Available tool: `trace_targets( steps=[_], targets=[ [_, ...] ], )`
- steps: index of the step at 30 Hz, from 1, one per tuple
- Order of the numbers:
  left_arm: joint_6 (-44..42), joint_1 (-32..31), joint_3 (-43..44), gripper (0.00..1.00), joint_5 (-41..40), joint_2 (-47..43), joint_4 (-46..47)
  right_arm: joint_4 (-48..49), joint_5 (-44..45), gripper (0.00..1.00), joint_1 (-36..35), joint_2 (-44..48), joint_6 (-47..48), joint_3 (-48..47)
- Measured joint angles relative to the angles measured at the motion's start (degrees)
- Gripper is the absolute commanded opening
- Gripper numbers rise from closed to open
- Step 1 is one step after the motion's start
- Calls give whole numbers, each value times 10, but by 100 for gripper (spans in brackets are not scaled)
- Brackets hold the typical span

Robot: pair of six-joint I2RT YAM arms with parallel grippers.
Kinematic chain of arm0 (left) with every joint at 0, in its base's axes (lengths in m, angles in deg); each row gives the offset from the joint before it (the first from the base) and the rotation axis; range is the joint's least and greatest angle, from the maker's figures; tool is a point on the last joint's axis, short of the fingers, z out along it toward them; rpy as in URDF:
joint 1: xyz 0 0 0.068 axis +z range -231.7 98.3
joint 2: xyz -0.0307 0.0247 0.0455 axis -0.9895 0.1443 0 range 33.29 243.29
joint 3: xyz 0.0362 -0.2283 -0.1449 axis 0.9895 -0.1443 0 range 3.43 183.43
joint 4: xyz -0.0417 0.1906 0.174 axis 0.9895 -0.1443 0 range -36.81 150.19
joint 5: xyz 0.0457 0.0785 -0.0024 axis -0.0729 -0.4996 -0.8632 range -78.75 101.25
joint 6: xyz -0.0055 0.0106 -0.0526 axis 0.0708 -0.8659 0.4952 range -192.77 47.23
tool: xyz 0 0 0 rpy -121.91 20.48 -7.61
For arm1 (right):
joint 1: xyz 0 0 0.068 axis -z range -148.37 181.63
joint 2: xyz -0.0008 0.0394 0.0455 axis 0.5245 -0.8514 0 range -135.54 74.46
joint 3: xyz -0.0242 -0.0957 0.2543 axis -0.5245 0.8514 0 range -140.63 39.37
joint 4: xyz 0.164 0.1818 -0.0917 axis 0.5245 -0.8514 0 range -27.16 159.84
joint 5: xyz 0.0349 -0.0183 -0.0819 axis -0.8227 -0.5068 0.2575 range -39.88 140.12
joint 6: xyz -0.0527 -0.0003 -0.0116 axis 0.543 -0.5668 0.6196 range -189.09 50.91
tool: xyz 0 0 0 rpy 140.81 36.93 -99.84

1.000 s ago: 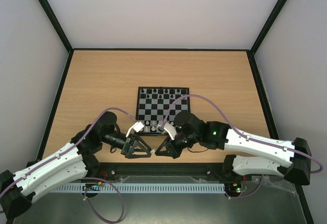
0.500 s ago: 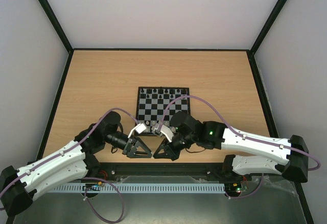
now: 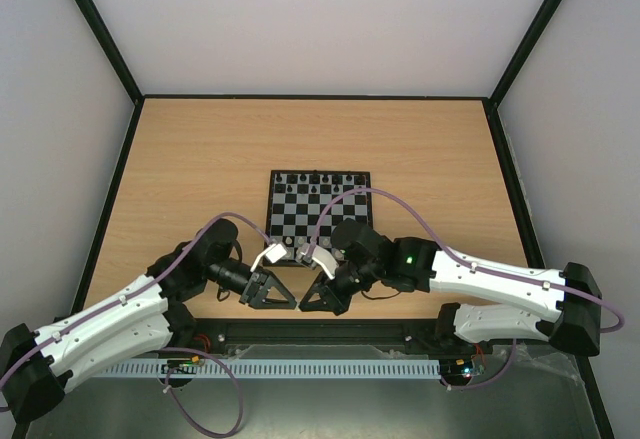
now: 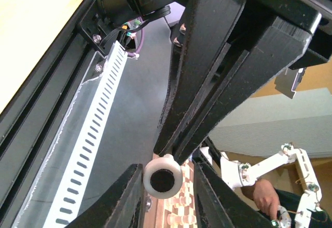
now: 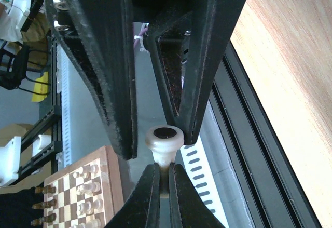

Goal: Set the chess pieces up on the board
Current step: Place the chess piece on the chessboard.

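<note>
Wooden surface [image 3: 200,159], pale walls [image 3: 300,19]; board [image 3: 318,204] centre; right tool [image 5: 164,173] clamps white piece [image 5: 164,137]; left tool [image 4: 166,173] flanks it, grip unclear.

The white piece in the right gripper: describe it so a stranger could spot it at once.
Start at the board; the right gripper hangs by its near edge. It pinches a white piece by the stem. Unlike the pieces standing on squares, this one is held aloft, dark-centred base pointing outward.

White chess piece [image 5: 164,139] pinched by stem, board [image 3: 318,204] partly set
</note>
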Motion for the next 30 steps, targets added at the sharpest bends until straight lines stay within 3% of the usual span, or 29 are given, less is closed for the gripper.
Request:
trace_targets(
  steps=[16, 22, 30],
  targets=[
    [-12, 0, -4, 12, -4, 1, -17, 1, 0, 3, 0, -8, 0, 0],
    [-15, 0, -4, 11, -9, 1, -21, 0, 11, 43, -1, -10, -1, 0],
    [-15, 6, -3, 11, -29, 2, -24, -3, 55, 64, 0, 8, -4, -1]
  ],
)
